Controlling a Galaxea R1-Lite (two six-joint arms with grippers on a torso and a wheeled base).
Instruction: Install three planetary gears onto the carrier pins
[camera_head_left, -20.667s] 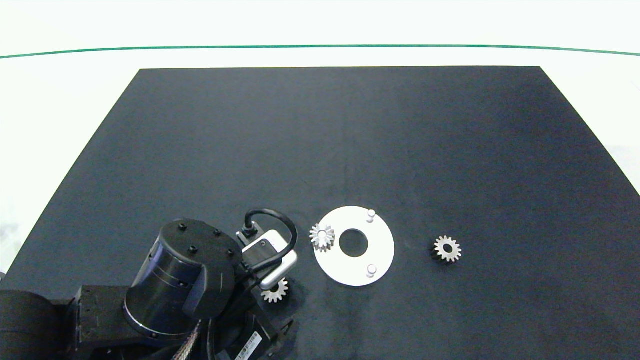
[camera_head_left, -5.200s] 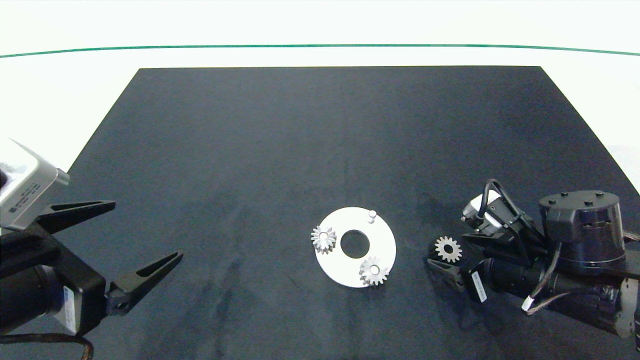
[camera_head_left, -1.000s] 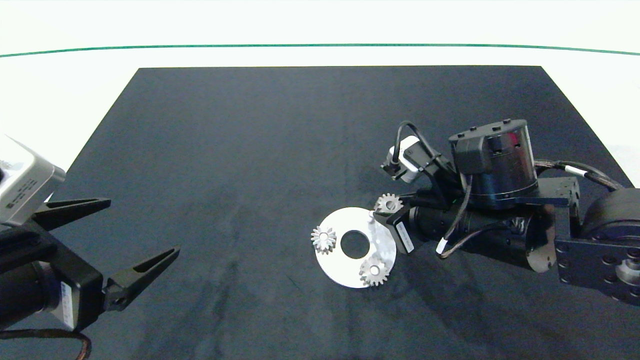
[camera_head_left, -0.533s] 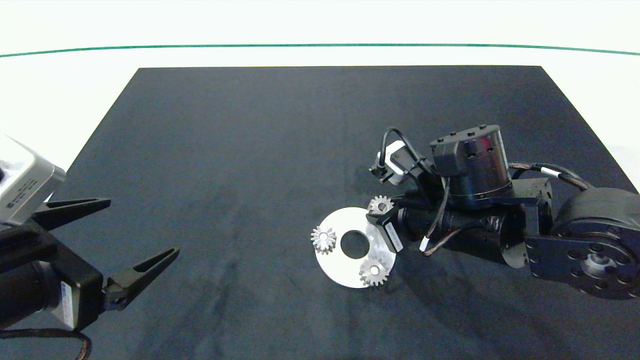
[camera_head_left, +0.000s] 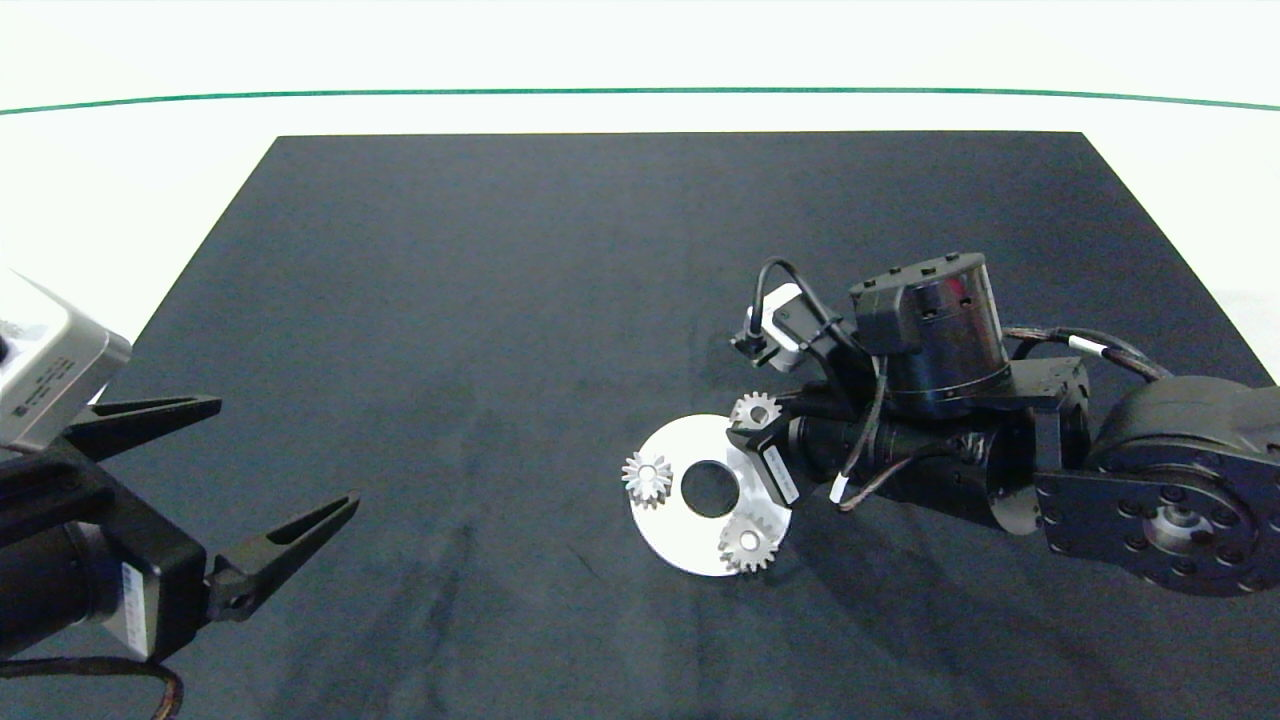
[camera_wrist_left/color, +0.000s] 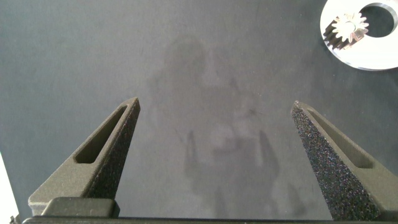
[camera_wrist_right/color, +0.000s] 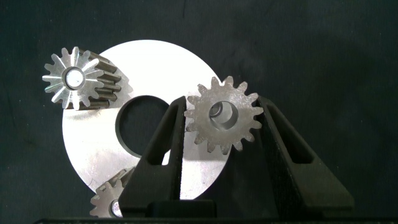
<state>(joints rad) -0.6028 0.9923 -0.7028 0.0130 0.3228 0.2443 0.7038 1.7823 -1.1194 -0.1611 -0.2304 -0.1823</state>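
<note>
The white disc (camera_head_left: 668, 520) lies near the middle front of the black mat. Two planetary gears sit on carrier pins, one on the disc's left side (camera_head_left: 647, 478) and one at its front right (camera_head_left: 748, 543). My right gripper (camera_head_left: 751, 428) is shut on the third gear (camera_head_left: 756, 409), holding it flat just above the disc's far right rim. In the right wrist view that gear (camera_wrist_right/color: 222, 123) is clamped between the fingers (camera_wrist_right/color: 163, 152) over the disc (camera_wrist_right/color: 155, 62), with a seated gear (camera_wrist_right/color: 76, 78) beyond it. The third pin is hidden. My left gripper (camera_head_left: 283, 452) hangs open at the left edge.
The black mat (camera_head_left: 560, 260) covers most of the white table. In the left wrist view the open gripper (camera_wrist_left/color: 214, 104) faces bare mat, with the disc (camera_wrist_left/color: 373, 56) and one gear (camera_wrist_left/color: 348, 28) in the far corner.
My right gripper has carried the third gear leftward, from beside the disc's far right edge to above its rim. The left arm has risen and moved away, and the front right gear has been set on its pin; the left seated gear has not moved.
</note>
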